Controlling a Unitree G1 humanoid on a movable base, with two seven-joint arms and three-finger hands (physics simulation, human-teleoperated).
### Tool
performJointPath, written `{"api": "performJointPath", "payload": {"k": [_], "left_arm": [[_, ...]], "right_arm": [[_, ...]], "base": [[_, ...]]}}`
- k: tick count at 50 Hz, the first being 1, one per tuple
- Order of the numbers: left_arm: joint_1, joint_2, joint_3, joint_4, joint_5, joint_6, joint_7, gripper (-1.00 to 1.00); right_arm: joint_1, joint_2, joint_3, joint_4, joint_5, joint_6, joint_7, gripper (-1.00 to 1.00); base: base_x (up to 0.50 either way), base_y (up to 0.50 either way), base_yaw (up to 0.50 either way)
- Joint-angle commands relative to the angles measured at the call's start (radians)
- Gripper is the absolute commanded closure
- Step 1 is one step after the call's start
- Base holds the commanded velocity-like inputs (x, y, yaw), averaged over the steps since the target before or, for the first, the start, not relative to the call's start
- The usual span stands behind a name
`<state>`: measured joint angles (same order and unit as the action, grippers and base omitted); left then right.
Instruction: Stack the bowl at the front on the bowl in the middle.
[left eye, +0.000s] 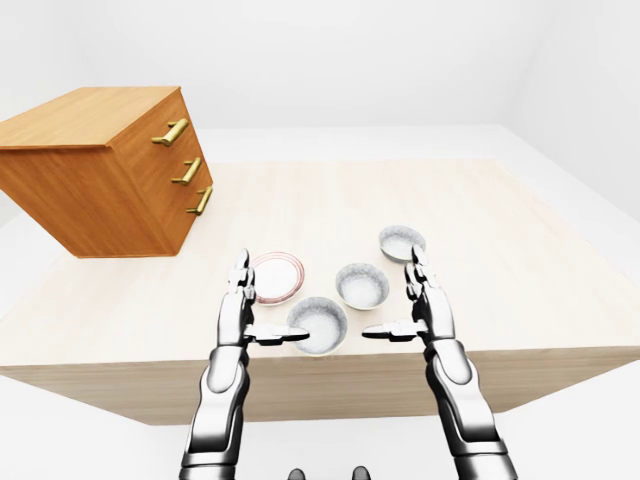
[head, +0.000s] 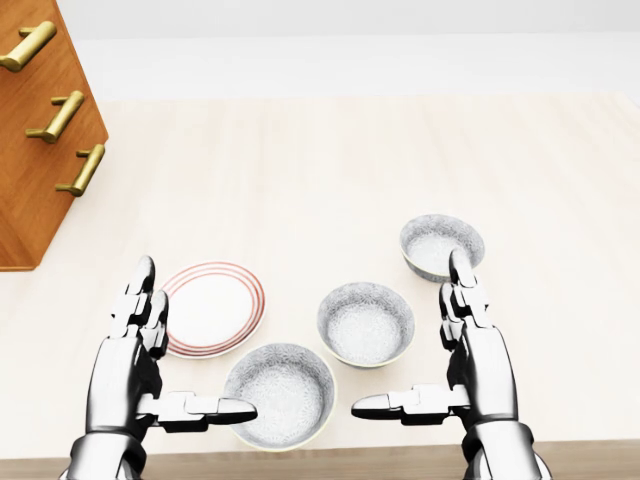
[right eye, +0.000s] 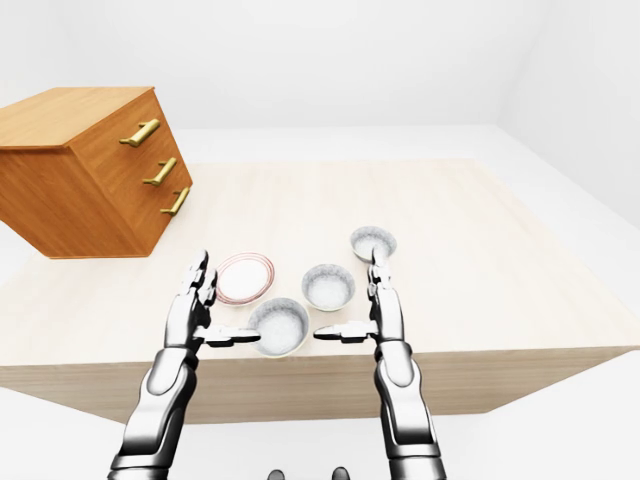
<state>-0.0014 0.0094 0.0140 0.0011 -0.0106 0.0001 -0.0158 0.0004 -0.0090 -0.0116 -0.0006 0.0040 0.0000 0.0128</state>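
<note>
Three grey speckled bowls stand in a diagonal row on the pale wooden table (head: 300, 160). In the head view the nearest bowl (head: 280, 395) is at the bottom, the middle bowl (head: 366, 322) up and to its right, and the third bowl (head: 442, 243) farther up and right. My left hand (head: 190, 350) is open just left of the nearest bowl, its thumb pointing over that bowl's rim. To the right of the nearest bowl and beside the middle one, my right hand (head: 415, 345) is open with the thumb pointing inward. Neither hand holds anything.
A white plate with red rings (head: 210, 308) lies left of the middle bowl, partly behind my left fingers. A wooden dresser with brass handles (left eye: 100, 170) stands at the table's upper left. The table's near edge runs just below the nearest bowl.
</note>
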Motion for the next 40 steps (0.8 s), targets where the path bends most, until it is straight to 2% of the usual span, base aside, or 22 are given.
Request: {"api": "performJointPath", "payload": {"k": [1,2,8,12,13,17,19,25,31,34,36,38,40], "left_arm": [[-0.008,0.017,0.031,0.003,-0.020,0.004,-0.036,-1.00],[-0.012,0.018,0.034,0.003,-0.021,0.007,-0.037,-1.00],[-0.025,0.021,0.038,0.037,-0.017,-0.010,-0.042,-1.00],[-0.026,0.020,0.037,0.034,-0.013,-0.001,-0.041,-1.00],[-0.026,0.020,0.037,0.034,-0.012,0.001,-0.041,-1.00],[-0.028,0.019,0.037,0.038,-0.016,-0.001,-0.043,-1.00],[-0.028,0.019,0.037,0.036,-0.017,0.002,-0.043,-1.00],[-0.025,0.019,0.036,0.028,-0.018,0.008,-0.044,-1.00],[-0.024,0.018,0.034,0.028,-0.018,0.009,-0.044,-1.00],[-0.027,0.018,0.036,0.041,-0.018,-0.001,-0.045,-1.00],[-0.024,0.017,0.034,0.031,-0.019,0.007,-0.044,-1.00],[-0.024,0.017,0.034,0.035,-0.019,0.003,-0.044,-1.00],[-0.024,0.017,0.034,0.032,-0.019,0.004,-0.043,-1.00]], "right_arm": [[-0.006,-0.013,-0.025,0.011,-0.005,-0.007,0.016,-1.00],[-0.006,-0.013,-0.026,0.007,-0.004,-0.005,0.016,-1.00],[-0.012,-0.016,-0.027,0.014,-0.022,-0.018,0.012,-1.00],[-0.006,-0.015,-0.019,-0.001,-0.040,-0.021,0.012,-1.00],[-0.009,-0.016,-0.022,0.011,-0.040,-0.030,0.014,-1.00],[-0.006,-0.017,-0.021,0.001,-0.045,-0.029,0.018,-1.00],[-0.005,-0.017,-0.021,0.008,-0.047,-0.040,0.022,-1.00],[0.000,-0.018,-0.023,-0.006,-0.048,-0.037,0.030,-1.00],[0.001,-0.018,-0.026,-0.008,-0.048,-0.046,0.035,-1.00],[0.001,-0.019,-0.028,-0.013,-0.047,-0.043,0.035,-1.00],[-0.001,-0.020,-0.032,-0.011,-0.043,-0.045,0.037,-1.00],[0.002,-0.019,-0.031,-0.024,-0.044,-0.036,0.036,-1.00],[0.000,-0.020,-0.032,-0.015,-0.043,-0.043,0.036,-1.00]], "base": [[0.00,0.00,0.00],[0.00,0.00,0.00],[0.00,0.00,0.00],[0.00,0.00,0.00],[0.00,0.00,0.00],[0.00,0.00,0.00],[0.00,0.00,0.00],[0.00,0.00,0.00],[0.00,0.00,0.00],[0.00,0.00,0.00],[0.09,0.00,0.00],[0.18,0.00,0.00],[0.18,0.00,0.00]]}}
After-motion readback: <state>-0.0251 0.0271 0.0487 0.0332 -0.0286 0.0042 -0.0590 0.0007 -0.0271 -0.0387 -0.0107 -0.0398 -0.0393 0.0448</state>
